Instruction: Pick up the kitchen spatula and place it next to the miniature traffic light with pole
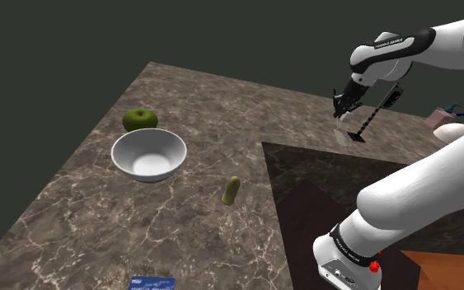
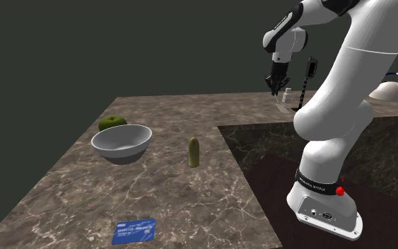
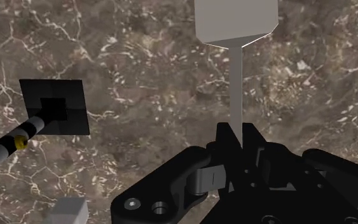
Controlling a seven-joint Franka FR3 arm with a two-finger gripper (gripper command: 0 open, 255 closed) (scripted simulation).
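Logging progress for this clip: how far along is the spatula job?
Done: the tool is shut on the spatula handle. In hand: holding it over the counter, close to the traffic light. Left: set it down beside the light and release.

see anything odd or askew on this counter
Only the olive-green pickle beside the white bowl: it seems to stand on end rather than lie flat. Nothing looks spilled or broken. The spatula sits straight in the gripper.
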